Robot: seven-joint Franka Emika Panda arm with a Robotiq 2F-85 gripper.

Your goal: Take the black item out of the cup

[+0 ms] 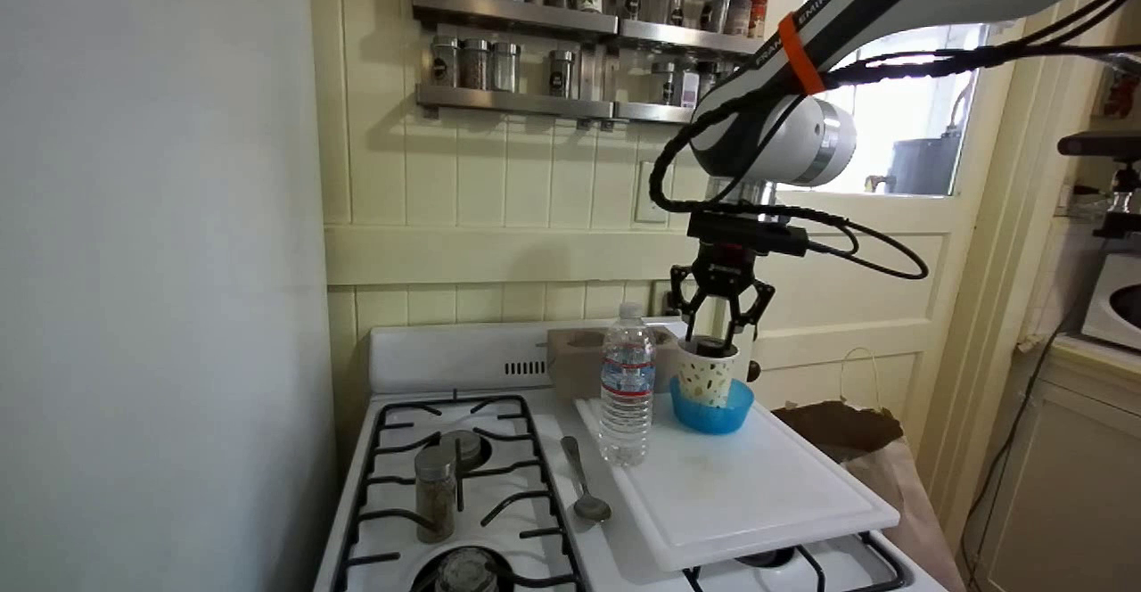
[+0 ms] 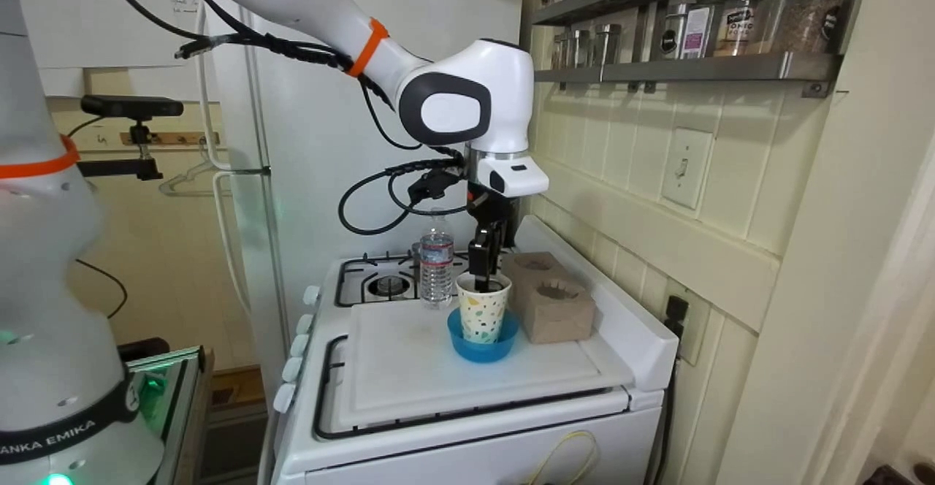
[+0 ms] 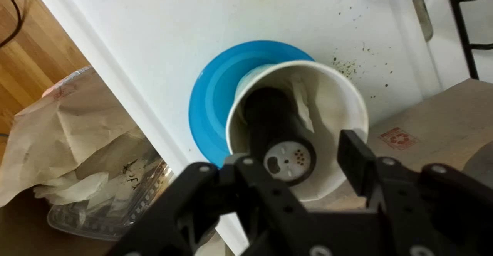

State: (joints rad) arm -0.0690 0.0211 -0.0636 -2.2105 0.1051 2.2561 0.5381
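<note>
A pale-yellow panelled wall [image 1: 481, 191] carries grey metal shelves [image 1: 517, 104]; the rectangular glass window [image 1: 927, 106] of a cream door [image 1: 865, 307] glows white; orange-brown wooden flooring [image 3: 38, 59] lies below.

In an exterior view, the bare near part of the cutting board [image 1: 758, 494] leaves a hand room to reach the bowl [image 1: 713, 418], while the water bottle [image 1: 627, 396] stands in the way on the left and the cardboard box [image 1: 578, 369] on the far side. The wall of the paper cup [image 1: 707, 380] hems in the black container [image 3: 271, 121], with the gripper [image 1: 710, 344] taking up the space above, fingers spread. In the wrist view, free room shows between the container and the right-hand finger; the left-hand finger overlaps its edge, contact unclear.
</note>
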